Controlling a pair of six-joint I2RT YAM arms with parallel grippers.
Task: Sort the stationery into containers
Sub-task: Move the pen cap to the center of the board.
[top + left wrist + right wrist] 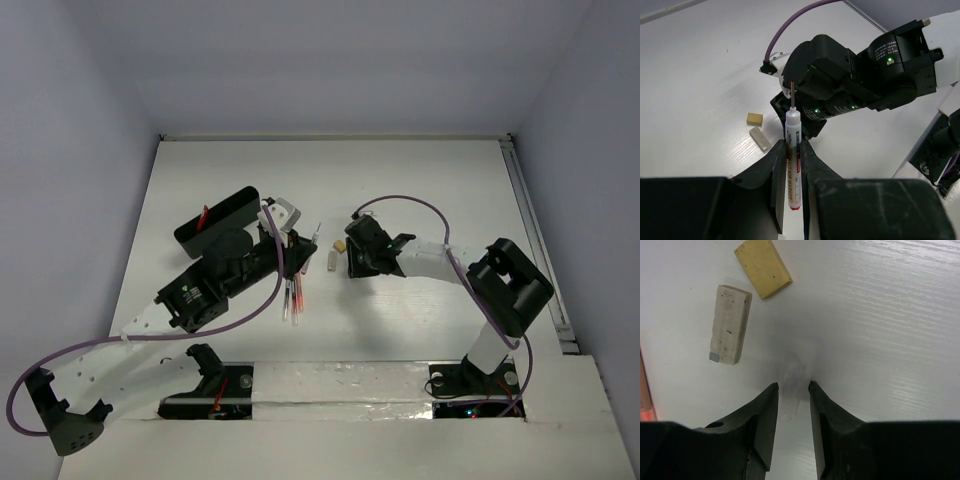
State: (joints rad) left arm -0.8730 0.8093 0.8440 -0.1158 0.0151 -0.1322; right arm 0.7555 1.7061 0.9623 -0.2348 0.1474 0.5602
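So heads up, your left gripper (pixel 792 146) is clamped tight on the white pen (pixel 793 125). It's pinching the barrel partway along, with the thin tip sticking up and toward the back. Your right gripper (pixel 792 387) is down at the table (pixel 450 180) with its jaws partway apart. They're straddling a faint clear smear of a thing that I honestly can't identify, and it doesn't look pinched yet. The beige eraser (pixel 762 267) and white eraser (pixel 730 324) sit just beside that, loose on the surface. The black box (pixel 215 222) is over on the far left, behind your left arm. I'd say the biggest risk is how close together the two arms are. Swing the left one toward the other carelessly and that pen tip could clip the right wrist, twisting the pen in the grip or knocking it free. On the other side, closing on something flat and slick could squirt it sideways into the erasers, or the fingers could just scrape the table and come up with nothing.
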